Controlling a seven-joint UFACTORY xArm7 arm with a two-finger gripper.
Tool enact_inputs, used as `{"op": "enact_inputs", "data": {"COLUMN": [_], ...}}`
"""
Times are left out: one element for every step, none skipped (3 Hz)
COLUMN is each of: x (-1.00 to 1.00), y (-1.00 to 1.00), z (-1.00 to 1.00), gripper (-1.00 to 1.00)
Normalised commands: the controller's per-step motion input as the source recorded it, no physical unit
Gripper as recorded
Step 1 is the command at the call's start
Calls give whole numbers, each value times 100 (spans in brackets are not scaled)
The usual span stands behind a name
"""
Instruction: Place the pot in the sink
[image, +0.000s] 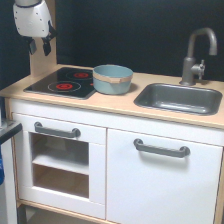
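Observation:
The blue-grey pot (112, 78) with a tan band below its rim stands upright on the light wood counter, overlapping the right edge of the black hob (64, 83). The dark grey sink (179, 98) is set in the counter to the exterior view's right of the pot, apart from it. My gripper (39, 46) hangs at the top left, high above the hob's back left corner, well away from the pot. Its two dark fingers point down with a gap between them and hold nothing.
A grey tap (195, 55) stands behind the sink. A wooden upright panel (42, 62) rises behind the gripper at the counter's left end. White cupboard doors with grey handles (161, 148) are below the counter.

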Motion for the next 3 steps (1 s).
{"op": "enact_inputs", "data": {"x": [28, 36, 59], "y": [-4, -4, 1], "z": [-11, -10, -8], "gripper": [100, 100, 100]}}
